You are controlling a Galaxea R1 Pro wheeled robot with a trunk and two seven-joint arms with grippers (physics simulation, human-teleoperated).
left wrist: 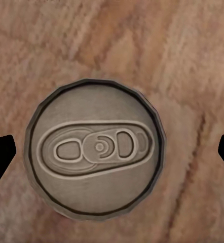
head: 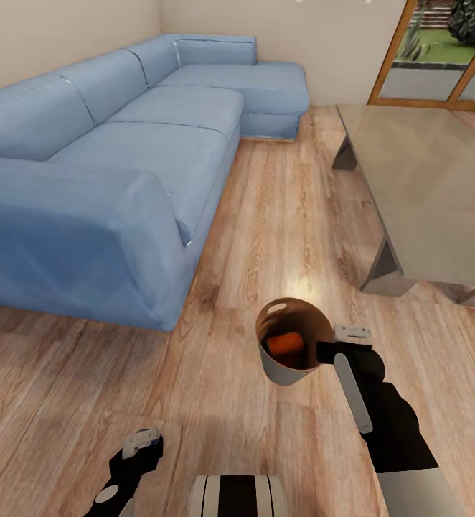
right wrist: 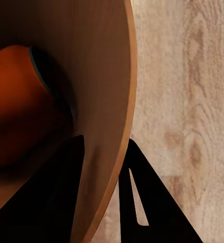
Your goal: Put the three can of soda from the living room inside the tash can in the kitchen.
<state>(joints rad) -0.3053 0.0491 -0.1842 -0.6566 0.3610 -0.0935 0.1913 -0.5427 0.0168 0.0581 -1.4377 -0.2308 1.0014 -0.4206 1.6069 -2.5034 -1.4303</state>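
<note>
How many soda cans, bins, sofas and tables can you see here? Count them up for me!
Soda cans: 2, one orange can lying inside the bin, one can top between the left gripper's fingers.
Bins: 1
Sofas: 1
Tables: 1
Total: 5

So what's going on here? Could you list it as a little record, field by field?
Room: living room with blue sofa, grey low table, wood floor
Right end effector: shut on trash can rim, one finger inside, one outside
Trash can contents: one orange soda can lying inside
Left end effector: open, directly above another soda can's top
</note>
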